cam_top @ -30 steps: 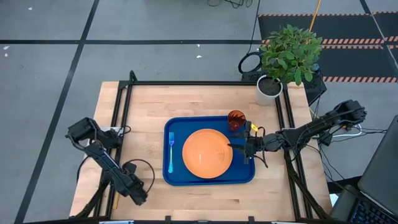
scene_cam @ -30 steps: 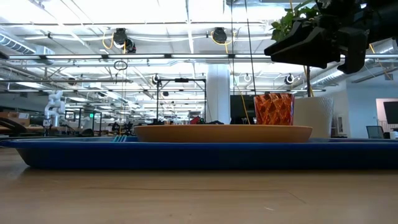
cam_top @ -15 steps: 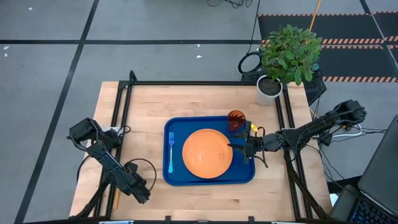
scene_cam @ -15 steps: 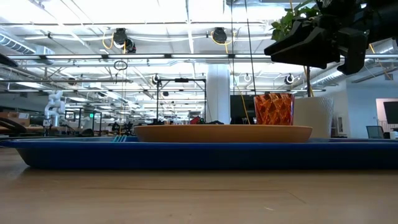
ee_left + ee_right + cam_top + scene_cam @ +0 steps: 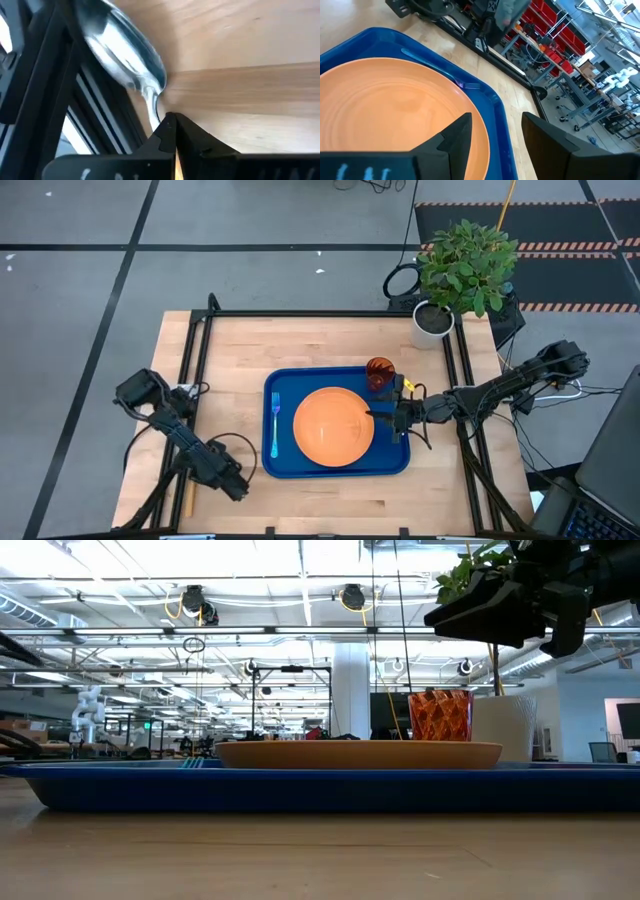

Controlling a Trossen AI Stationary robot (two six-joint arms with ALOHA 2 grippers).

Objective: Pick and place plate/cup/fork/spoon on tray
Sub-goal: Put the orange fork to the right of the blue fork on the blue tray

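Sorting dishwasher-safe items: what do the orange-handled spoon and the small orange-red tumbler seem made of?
Orange-handled spoon: bowl looks like polished metal, mirror-bright with reflections; the handle material is hard to tell. Small orange-red tumbler: probably translucent plastic or glass, since light glows through its faceted wall.

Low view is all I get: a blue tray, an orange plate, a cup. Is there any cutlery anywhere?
Observer: Yes. A light-blue fork lies on the tray, left of the plate.
Operator: And a spoon?
Observer: The left end effector is shut just above the spoon, off the tray, near the front-left corner of the table.
Operator: What's the dark shape at my upper right?
Observer: That's the right end effector. It is open over the plate's right edge and holds nothing.
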